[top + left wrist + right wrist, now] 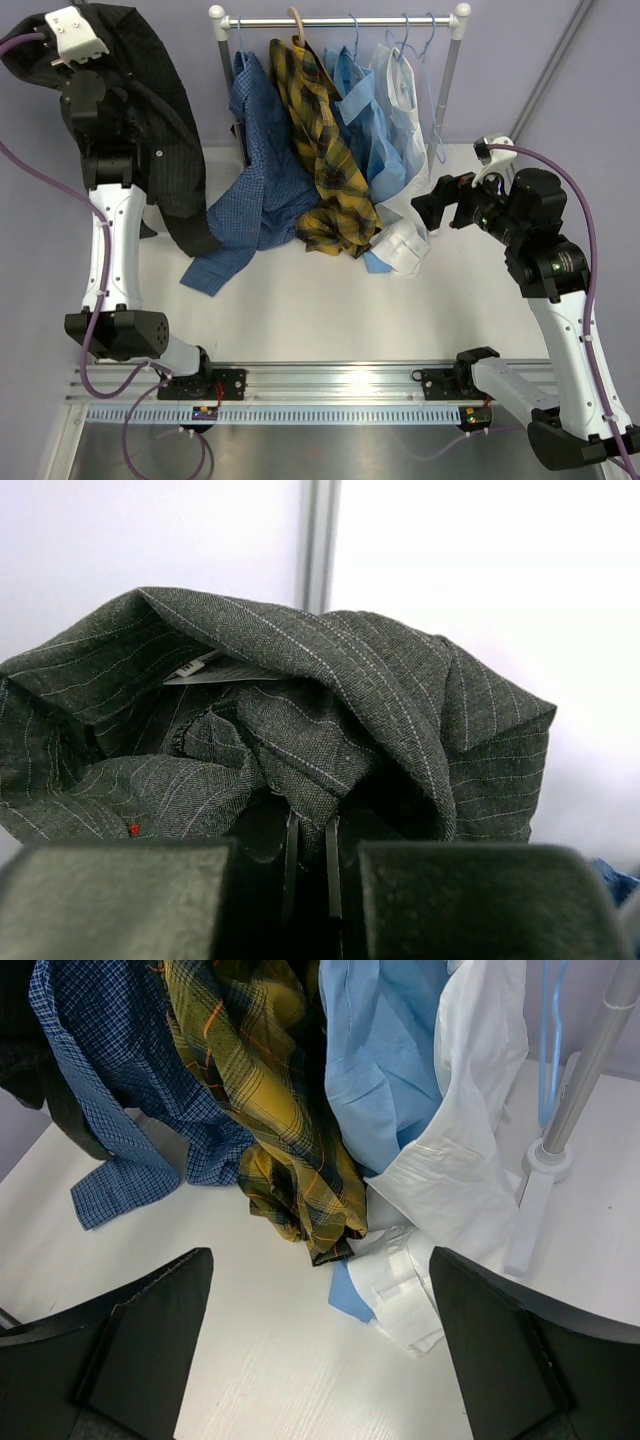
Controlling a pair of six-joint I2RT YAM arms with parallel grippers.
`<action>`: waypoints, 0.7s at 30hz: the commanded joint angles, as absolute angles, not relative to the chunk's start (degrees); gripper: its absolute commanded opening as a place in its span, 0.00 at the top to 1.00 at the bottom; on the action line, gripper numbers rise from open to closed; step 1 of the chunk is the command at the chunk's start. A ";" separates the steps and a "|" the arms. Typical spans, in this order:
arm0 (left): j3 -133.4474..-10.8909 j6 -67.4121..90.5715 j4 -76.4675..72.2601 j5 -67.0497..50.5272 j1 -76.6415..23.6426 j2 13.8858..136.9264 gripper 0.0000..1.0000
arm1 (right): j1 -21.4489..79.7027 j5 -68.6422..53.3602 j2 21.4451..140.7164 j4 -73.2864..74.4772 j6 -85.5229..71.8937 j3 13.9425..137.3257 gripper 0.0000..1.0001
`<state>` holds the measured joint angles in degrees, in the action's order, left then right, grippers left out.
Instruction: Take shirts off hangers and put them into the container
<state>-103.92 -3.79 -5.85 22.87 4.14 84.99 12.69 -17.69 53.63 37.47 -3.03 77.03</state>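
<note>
**Left wrist view.** Nearest the lens is my left claw (309, 830), jaws almost together, pinching a fold of the black shirt (340, 710). The cloth bunches over the fingers and fills most of the frame. A white label (200, 670) shows in the folds. I can see no hanger in the bundle. The grip sits on a thick gather, I judge so that the whole shirt comes along when lifted.

**Right wrist view.** My right claw (320, 1280) is wide, holds nothing, and hangs above the bench (270, 1380), facing the hems. From left to right: check shirt (110, 1070), plaid shirt (270, 1110), blue shirt (385, 1060), white shirt (460, 1170). All four hang down and pool on the bench. A white cuff lies nearest me. A post of the rail (590, 1070) stands just beside the white shirt. Judgement: the jaws are spread ready for the next garment.

**Top view.**
- **Left arm:** raised high at far left with the black shirt draped over it. Its tail reaches down toward the bench beside the check shirt. Probably held high to lift the cloth clear for carrying.
- **Hangers:** the hangers (435, 90) are spread along the rail, and at least one looks bare.
- **Right claw:** near the white shirt, not touching it.
- **Basket:** partly in view at left, behind the black shirt, so the carry probably ends there.
</note>
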 commanded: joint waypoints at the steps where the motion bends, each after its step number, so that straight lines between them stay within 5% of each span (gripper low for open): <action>1: -112.03 -1.32 -11.35 19.25 4.22 82.70 1.00 | 12.74 -18.81 53.26 35.42 -2.55 76.64 0.01; 11: -119.70 -6.06 -16.78 19.51 4.22 82.88 1.00 | 12.66 -20.04 54.84 34.80 -2.37 76.64 0.00; 21: -114.10 -4.49 -19.25 18.72 4.22 85.61 1.00 | 12.74 -20.57 55.28 34.98 -1.32 76.91 0.00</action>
<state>-117.03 -5.74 -14.39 20.14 4.10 84.42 12.69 -19.22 55.68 37.08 -2.59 76.77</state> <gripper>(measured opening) 0.074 0.993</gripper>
